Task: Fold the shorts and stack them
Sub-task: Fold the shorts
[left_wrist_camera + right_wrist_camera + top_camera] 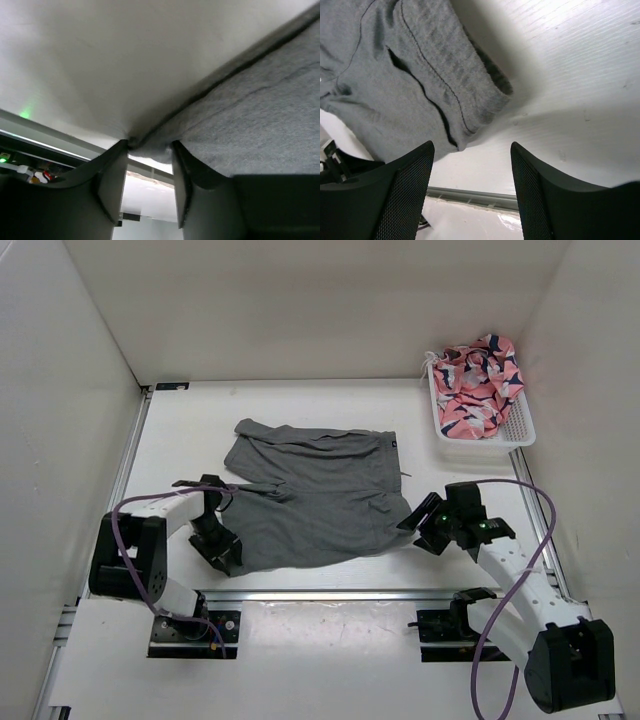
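Observation:
The grey shorts lie spread on the white table, waistband toward the right. My left gripper is at their near-left corner. In the left wrist view a bunched corner of the shorts sits between the tips of the left gripper, whose jaws still stand apart. My right gripper is at the near-right corner. In the right wrist view the right gripper is open with bare table between its fingers, and the edge of the shorts lies just ahead of its left finger.
A white basket holding pink patterned cloth stands at the back right. White walls close in the table on the left, back and right. A metal rail runs along the near edge.

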`<state>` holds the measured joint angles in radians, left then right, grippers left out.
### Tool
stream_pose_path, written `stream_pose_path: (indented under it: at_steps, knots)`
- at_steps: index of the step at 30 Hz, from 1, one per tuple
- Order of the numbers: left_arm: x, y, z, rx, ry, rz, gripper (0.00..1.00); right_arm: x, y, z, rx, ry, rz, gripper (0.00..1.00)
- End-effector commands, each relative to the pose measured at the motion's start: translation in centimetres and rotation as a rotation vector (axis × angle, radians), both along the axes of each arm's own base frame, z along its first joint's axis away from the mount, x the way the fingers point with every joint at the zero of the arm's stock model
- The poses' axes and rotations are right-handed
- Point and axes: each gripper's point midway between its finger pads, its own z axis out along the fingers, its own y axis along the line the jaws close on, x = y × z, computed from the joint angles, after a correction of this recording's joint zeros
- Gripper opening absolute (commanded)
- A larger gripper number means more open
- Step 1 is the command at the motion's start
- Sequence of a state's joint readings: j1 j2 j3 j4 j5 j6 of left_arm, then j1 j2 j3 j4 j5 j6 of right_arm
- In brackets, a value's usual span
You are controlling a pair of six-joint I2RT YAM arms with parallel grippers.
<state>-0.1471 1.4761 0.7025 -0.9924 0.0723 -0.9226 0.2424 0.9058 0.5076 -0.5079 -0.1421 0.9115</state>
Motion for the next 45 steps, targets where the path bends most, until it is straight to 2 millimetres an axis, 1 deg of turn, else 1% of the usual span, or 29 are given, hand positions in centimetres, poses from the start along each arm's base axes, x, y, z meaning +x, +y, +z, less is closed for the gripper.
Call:
stream_pose_path:
  at_steps: [1, 2, 3, 5, 8, 12, 15, 16, 17, 20, 25, 26, 27, 29, 31, 32, 33, 34, 35, 36, 37, 38, 39, 40, 41, 42, 43, 44, 45]
  knots:
    - [1.4, 0.1, -1.1, 0.030, -0.050, 0.008, 0.50, 0.5, 1.3, 0.7, 0.083, -0.023, 0.001, 0.68]
    - [1.5, 0.3, -1.1, 0.041, -0.052, 0.007, 0.44, 0.2, 1.4, 0.2, 0.092, -0.004, -0.003, 0.66]
    - [2.0, 0.5, -0.9, 0.050, -0.074, 0.006, 0.27, 0.1, 1.4, -0.2, 0.091, -0.001, -0.003, 0.66]
    - [2.4, 0.4, -0.7, 0.049, -0.083, 0.006, 0.10, 0.4, 1.5, -0.7, 0.095, 0.006, -0.010, 0.63]
    - [2.5, 0.4, -0.5, 0.046, -0.098, 0.007, 0.10, 0.5, 1.4, -1.9, 0.088, 0.027, -0.025, 0.58]
    - [3.1, 0.6, 1.6, 0.053, -0.173, 0.008, 0.10, 1.0, 0.9, -3.3, 0.052, 0.043, -0.047, 0.50]
    - [3.4, 1.1, 3.4, 0.080, -0.229, 0.031, 0.10, 1.4, 0.6, -3.8, 0.025, 0.035, -0.038, 0.37]
    - [3.9, 1.2, 4.1, 0.085, -0.255, 0.032, 0.10, 1.7, 0.4, -4.0, 0.010, 0.026, -0.038, 0.30]
    - [3.8, 1.2, 4.7, 0.084, -0.264, 0.033, 0.10, 1.8, 0.3, -4.0, 0.003, 0.024, -0.044, 0.17]
    - [4.9, 1.2, 7.3, 0.078, -0.359, 0.048, 0.10, 1.5, -0.4, -4.1, -0.041, 0.031, -0.038, 0.00]
    - [6.2, 1.8, 11.6, 0.107, -0.456, 0.058, 0.10, 2.0, -0.8, -0.7, -0.069, -0.043, -0.012, 0.00]
    - [7.1, 1.7, 13.1, 0.099, -0.496, 0.062, 0.10, 2.0, -0.8, -0.1, -0.075, -0.052, 0.000, 0.00]
    - [7.7, 1.9, 14.0, 0.108, -0.525, 0.055, 0.10, 1.6, -1.2, 0.2, -0.098, -0.040, -0.001, 0.00]
    - [8.6, 1.9, 15.0, 0.115, -0.540, 0.048, 0.10, 2.5, -1.3, 2.3, -0.117, -0.079, 0.011, 0.00]
    - [10.5, 2.6, 17.2, 0.138, -0.601, 0.053, 0.10, 2.8, -1.5, 3.6, -0.130, -0.093, 0.010, 0.00]
    - [11.5, 3.0, 17.3, 0.145, -0.592, 0.071, 0.10, 3.9, -1.5, 4.8, -0.140, -0.121, 0.013, 0.00]
    - [13.1, 3.1, 19.1, 0.142, -0.645, 0.076, 0.10, 4.4, -1.4, 5.3, -0.145, -0.134, 0.023, 0.00]
    - [13.9, 3.3, 19.6, 0.146, -0.654, 0.073, 0.10, 5.5, -1.3, 6.8, -0.146, -0.168, 0.014, 0.00]
    - [15.4, 3.5, 19.5, 0.165, -0.652, 0.076, 0.10, 6.2, -1.3, 6.6, -0.167, -0.152, 0.023, 0.00]
    - [16.9, 3.9, 21.2, 0.172, -0.696, 0.093, 0.10, 6.9, -1.4, 6.9, -0.183, -0.158, 0.025, 0.00]
    - [18.5, 3.7, 21.8, 0.169, -0.726, 0.097, 0.10, 7.9, -1.6, 7.3, -0.199, -0.172, 0.010, 0.00]
    - [19.4, 3.8, 22.1, 0.179, -0.734, 0.100, 0.10, 9.3, -1.3, 7.8, -0.202, -0.182, 0.016, 0.00]
    - [20.9, 4.1, 21.1, 0.189, -0.699, 0.094, 0.10, 10.3, -1.2, 8.2, -0.213, -0.199, 0.015, 0.00]
    - [22.6, 4.0, 22.9, 0.186, -0.748, 0.089, 0.10, 11.3, -1.0, 7.6, -0.217, -0.180, 0.018, 0.00]
    - [23.7, 4.3, 23.2, 0.188, -0.757, 0.099, 0.10, 12.4, -1.0, 7.9, -0.230, -0.190, 0.006, 0.00]
    - [25.5, 4.2, 22.0, 0.195, -0.735, 0.075, 0.10, 14.1, -0.8, 9.6, -0.235, -0.230, 0.005, 0.00]
    - [27.2, 4.2, 23.6, 0.198, -0.783, 0.048, 0.10, 15.4, -0.7, 8.9, -0.253, -0.216, 0.008, 0.00]
    - [28.4, 4.6, 23.8, 0.205, -0.790, 0.042, 0.10, 16.2, -0.5, 8.9, -0.254, -0.213, 0.008, 0.00]
    - [29.5, 4.5, 21.2, 0.212, -0.713, 0.023, 0.10, 17.9, -0.4, 10.4, -0.262, -0.251, 0.002, 0.00]
